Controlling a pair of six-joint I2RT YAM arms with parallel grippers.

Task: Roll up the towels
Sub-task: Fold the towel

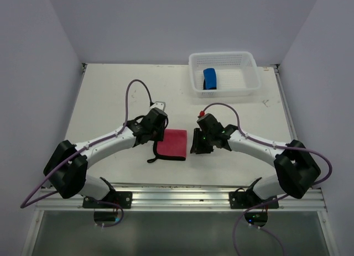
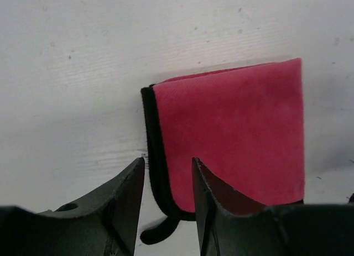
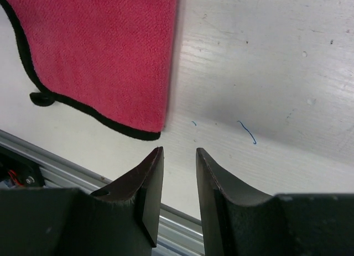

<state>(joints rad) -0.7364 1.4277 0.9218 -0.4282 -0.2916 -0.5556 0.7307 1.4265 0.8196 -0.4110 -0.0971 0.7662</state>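
One of two towels looked finished: the blue towel [image 1: 209,79] lay as a short roll inside the white basket [image 1: 221,55]. Toward the arms from the basket and a little to its left, the pink-red towel [image 1: 172,144] lay folded flat, unrolled, so about half the job seemed left. The left gripper [image 2: 168,167], farthest left of the basket, straddled the towel's dark edge with fingers slightly parted. The right gripper [image 3: 180,153], nearly straight down-table from the basket, was likewise parted and empty. The white table [image 1: 110,95] looked scuffed, and pale lilac walls [image 1: 166,24] rose behind the basket.
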